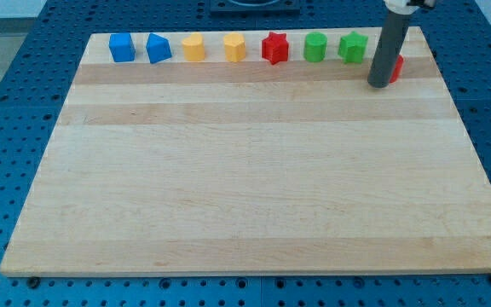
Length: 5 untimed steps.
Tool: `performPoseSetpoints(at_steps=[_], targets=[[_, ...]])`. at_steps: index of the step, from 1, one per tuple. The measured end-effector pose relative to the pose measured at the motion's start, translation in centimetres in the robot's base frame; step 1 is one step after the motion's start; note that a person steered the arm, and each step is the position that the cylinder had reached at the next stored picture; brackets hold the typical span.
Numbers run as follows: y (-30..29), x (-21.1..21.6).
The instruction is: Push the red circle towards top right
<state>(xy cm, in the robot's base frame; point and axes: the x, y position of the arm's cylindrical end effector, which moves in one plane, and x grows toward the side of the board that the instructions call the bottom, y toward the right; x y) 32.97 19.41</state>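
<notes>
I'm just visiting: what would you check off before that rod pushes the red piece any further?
1. My tip on the board: ok.
2. Tip beside the red block, at its left: ok.
3. Red block's shape, mostly hidden by the rod: cannot tell.
4. Tip actually touching it: cannot tell.
5. Room toward the top right: not ok, it sits near the wooden board corner.
6. Green block clear of the tip: ok.

Seven blocks are lining the board's (254, 170) top edge: blue cube (122, 48), blue block (158, 49), two yellow blocks (193, 48) (234, 48), red star (274, 48), two green blocks (315, 47) (353, 47). Narrow gaps are separating them. Rod is standing left of the top-right corner, tip (381, 83) touching the red block (396, 67).
</notes>
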Motion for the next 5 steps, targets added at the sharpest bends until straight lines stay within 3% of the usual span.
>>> performPoseSetpoints(at_steps=[5], targets=[[3.6,-3.1]])
